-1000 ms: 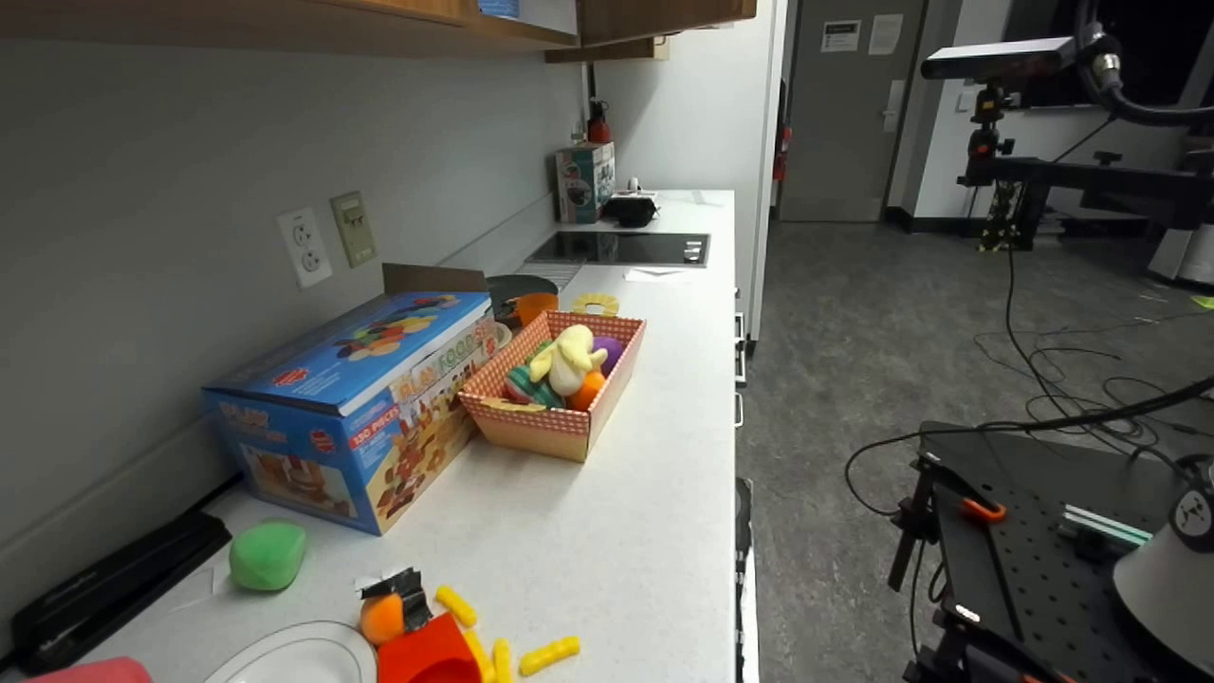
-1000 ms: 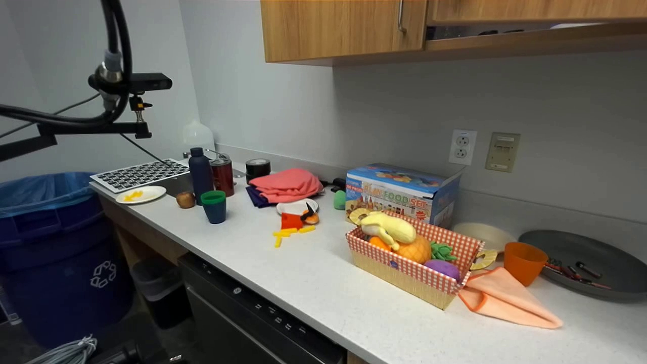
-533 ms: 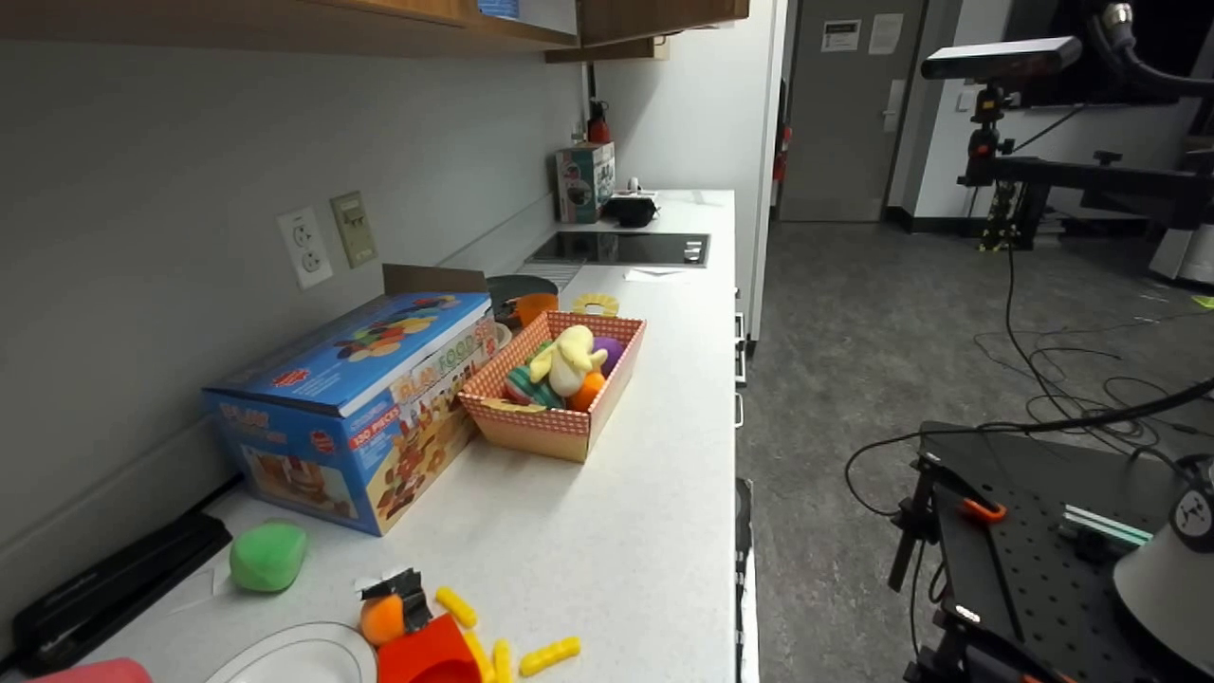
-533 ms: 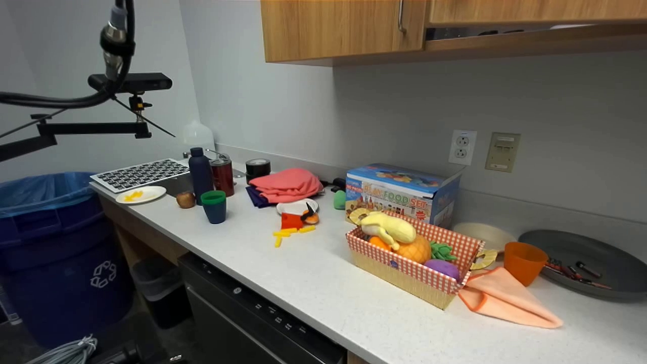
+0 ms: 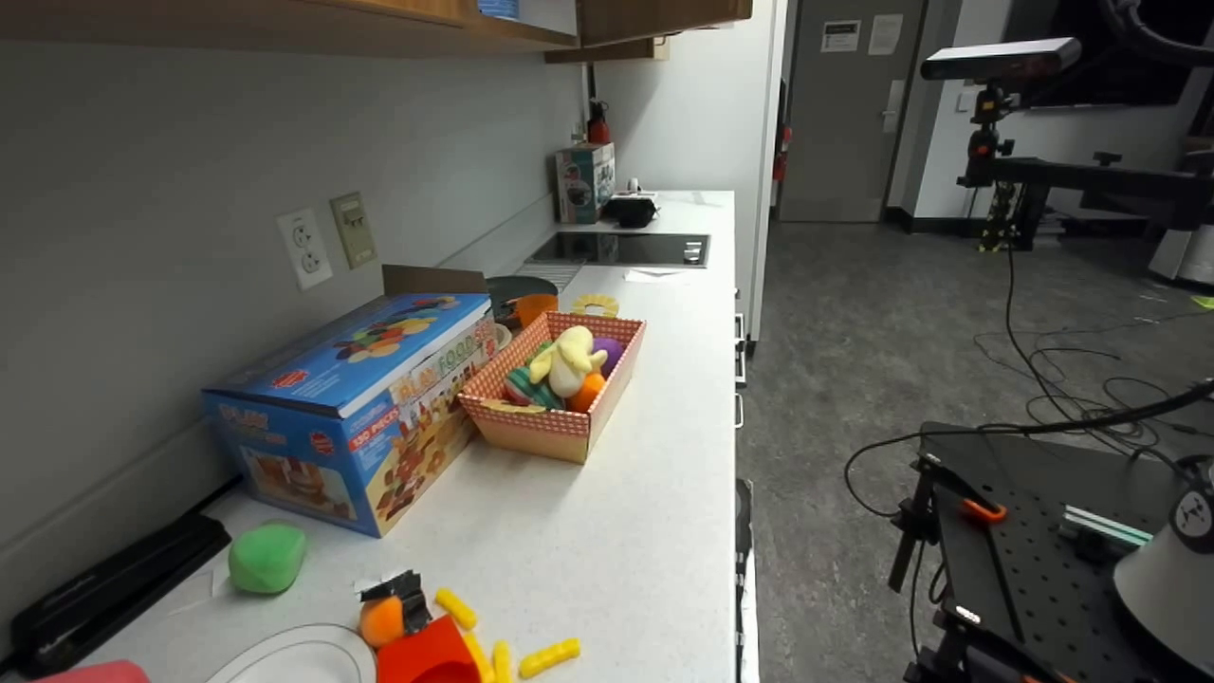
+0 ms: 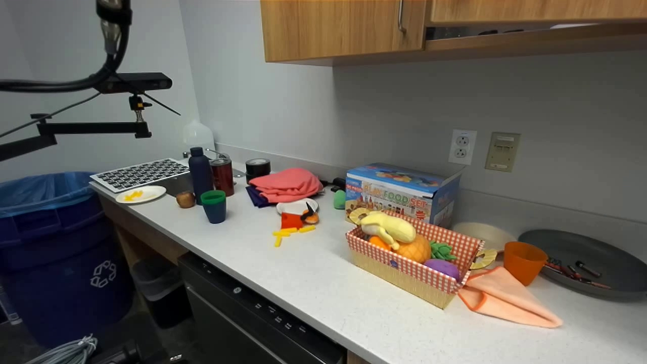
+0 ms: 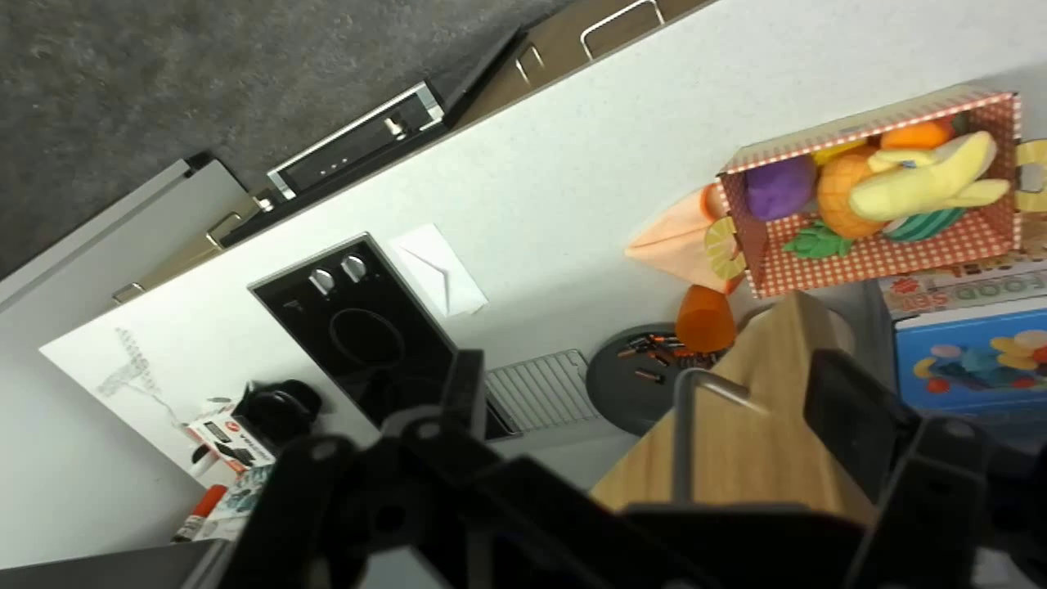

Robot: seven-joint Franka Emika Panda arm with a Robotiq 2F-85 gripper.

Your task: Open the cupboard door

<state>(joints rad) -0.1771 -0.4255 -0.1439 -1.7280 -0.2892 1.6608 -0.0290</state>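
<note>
Your cable (image 6: 60,86) rises, cupboard door (image 6: 536,11) stays ajar; tool (image 7: 650,380) wide, handle (image 7: 684,433) between, wrist-view 4 o'clock: likely no pull yet.

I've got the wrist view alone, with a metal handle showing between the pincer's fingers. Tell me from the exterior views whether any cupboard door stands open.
Observer: Yes. In an exterior view a cupboard door stands open, jutting out from the cabinet.
Operator: Now report on the one beside it.
Observer: In an exterior view the neighbouring door looks shut.
Operator: Then say what shows inside.
Observer: In an exterior view there is a blue object at the picture's top edge; too little of it shows to tell what it is.
</note>
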